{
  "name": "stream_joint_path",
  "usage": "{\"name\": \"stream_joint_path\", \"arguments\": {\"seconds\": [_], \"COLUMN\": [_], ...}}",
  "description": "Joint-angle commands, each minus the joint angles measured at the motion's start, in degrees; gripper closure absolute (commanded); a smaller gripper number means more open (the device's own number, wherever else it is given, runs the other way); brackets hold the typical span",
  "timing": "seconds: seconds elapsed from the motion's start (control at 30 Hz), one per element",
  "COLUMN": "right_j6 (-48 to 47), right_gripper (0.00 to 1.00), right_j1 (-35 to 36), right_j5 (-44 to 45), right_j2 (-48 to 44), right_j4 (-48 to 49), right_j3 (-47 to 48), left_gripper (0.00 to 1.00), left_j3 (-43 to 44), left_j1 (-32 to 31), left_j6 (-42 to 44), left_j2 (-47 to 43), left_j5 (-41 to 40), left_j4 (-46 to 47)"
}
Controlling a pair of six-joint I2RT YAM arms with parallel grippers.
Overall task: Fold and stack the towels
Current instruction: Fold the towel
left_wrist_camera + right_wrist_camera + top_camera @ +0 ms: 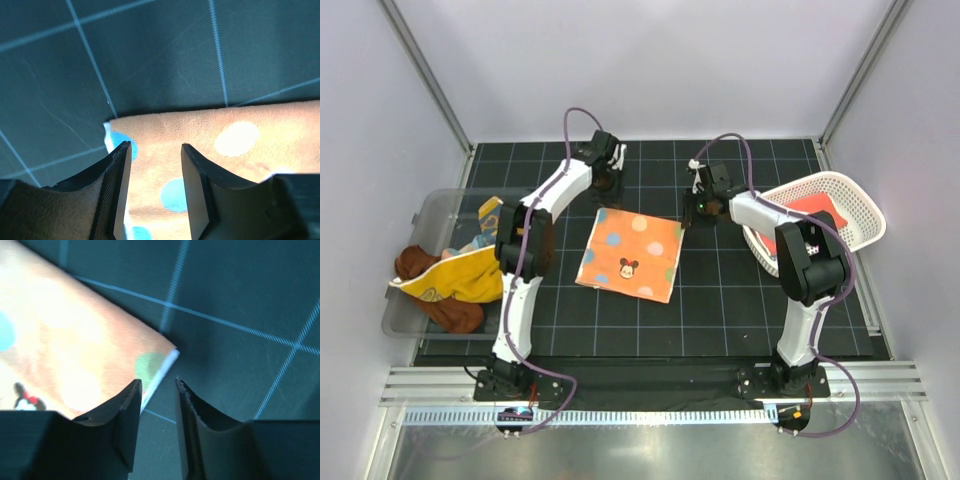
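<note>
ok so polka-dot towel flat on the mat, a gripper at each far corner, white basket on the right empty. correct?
Not quite: the white basket holds a red-orange towel, as the top view shows. The rest stands: the polka-dot towel lies flat on the mat, with the left gripper and right gripper at its far corners.

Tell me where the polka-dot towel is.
Overhead, the polka-dot towel lies flat mid-table, the left gripper and right gripper at its far corners.
</note>
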Motion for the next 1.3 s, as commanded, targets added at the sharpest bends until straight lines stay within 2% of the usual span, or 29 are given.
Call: {"name": "stream_joint_path", "arguments": {"seconds": [0.0, 0.1, 0.17, 0.27, 0.4, 0.5, 0.73, 0.97, 1.1, 1.27], "right_j6": [-4.75, -6.94, -10.11, -12.48, -16.26, -18.81, -20.14, -21.19, -21.63, -22.86], "right_gripper": [0.59, 0.48, 0.43, 0.39, 0.39, 0.43, 0.5, 0.8, 0.93, 0.99], "right_j1": [-1.15, -2.21, -2.73, -3.96, -4.93, -5.11, -5.64, -6.08, -6.87, -7.4], "right_j5": [-8.0, -11.44, -12.77, -16.98, -20.16, -21.3, -25.17, -24.55, -24.64, -24.91], "right_j2": [-1.68, 0.25, 1.66, 4.91, 10.27, 14.05, 16.52, 16.78, 16.96, 17.31], "right_j4": [-2.41, -5.21, -7.42, -11.11, -15.59, -19.81, -19.12, -17.89, -17.45, -18.5], "right_j3": [4.09, 6.9, 10.15, 14.28, 19.55, 23.16, 22.73, 21.06, 20.97, 21.76], "left_gripper": [0.52, 0.51, 0.5, 0.5, 0.49, 0.48, 0.5, 0.52, 0.54, 0.53], "left_j3": [2.48, 2.04, 1.69, 1.43, 2.04, 4.4, 9.25, 9.95, 10.74, 11.27], "left_j1": [2.47, 4.24, 5.56, 7.14, 8.11, 8.2, 8.11, 8.2, 8.2, 8.2], "left_j6": [8.58, 11.39, 14.71, 16.66, 18.77, 20.53, 22.47, 24.05, 25.98, 26.6], "left_j2": [-1.63, -0.75, -0.14, 1.36, 2.68, 4.78, 8.83, 9.71, 9.89, 10.15], "left_j5": [4.43, 12.67, 15.42, 19.82, 20.35, 19.21, 17.1, 16.13, 16.48, 19.82], "left_j4": [-0.87, -0.52, -0.52, -0.95, -1.13, -2.97, -5.79, -5.44, -6.84, -6.32]}}
